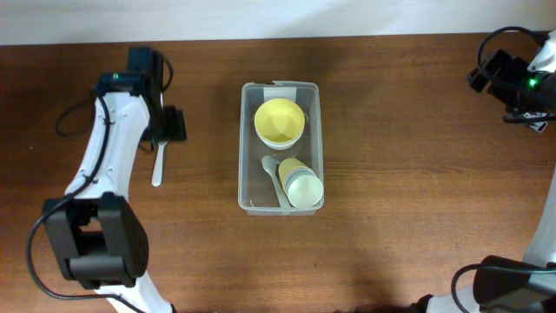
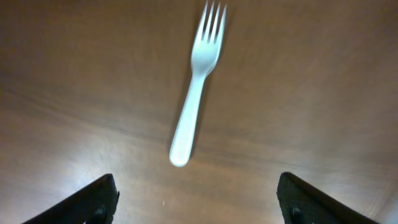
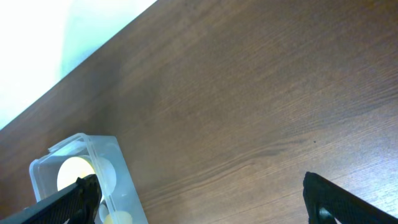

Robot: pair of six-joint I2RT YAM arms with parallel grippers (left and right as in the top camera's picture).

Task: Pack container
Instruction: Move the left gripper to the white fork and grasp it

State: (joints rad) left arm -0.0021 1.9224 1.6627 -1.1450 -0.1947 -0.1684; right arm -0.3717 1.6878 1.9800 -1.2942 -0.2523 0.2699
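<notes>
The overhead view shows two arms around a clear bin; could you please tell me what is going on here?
The arms are packing the container, which already holds a yellow bowl, a pale cup on its side and a spoon. The left gripper hangs over a white fork lying on the table, jaws open, nothing gripped yet. The right gripper sits off at the table's right edge, jaws open and empty.

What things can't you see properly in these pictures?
- Overhead: one end of the fork is hidden under the left gripper.
- Right wrist: most of the container is cut off by the picture's bottom edge, and a gripper finger hides part of the yellow bowl.
- Overhead: the label on the container is too small to read.
</notes>
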